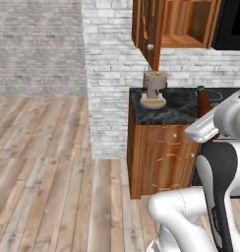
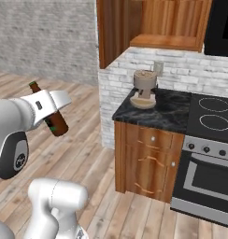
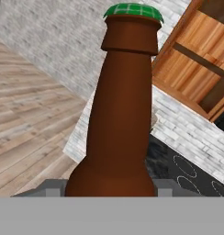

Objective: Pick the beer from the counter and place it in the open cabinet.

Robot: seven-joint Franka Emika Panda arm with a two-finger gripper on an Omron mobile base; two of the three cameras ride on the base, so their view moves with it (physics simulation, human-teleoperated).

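Reddish-brown wooden wall cabinet (image 1: 183,22) hangs open above, plank shelf visible, nothing on it. Below it, a black marble tabletop over wooden drawers (image 1: 176,110) carries a beige coffee machine (image 1: 155,88); black stove (image 2: 209,116) is beside it. Claw (image 2: 53,112) is clamped on the small dark brown glass beer bottle with green cap (image 3: 123,105), held tilted in the air, well short of the cabinet. Pick looks done; raising it to the shelf and releasing are left.

We see a glossy white arm (image 1: 191,216) of rounded tubular links, dark grey joint panels, faint grey lettering on one, a white hand (image 2: 43,105) with small dark square markings
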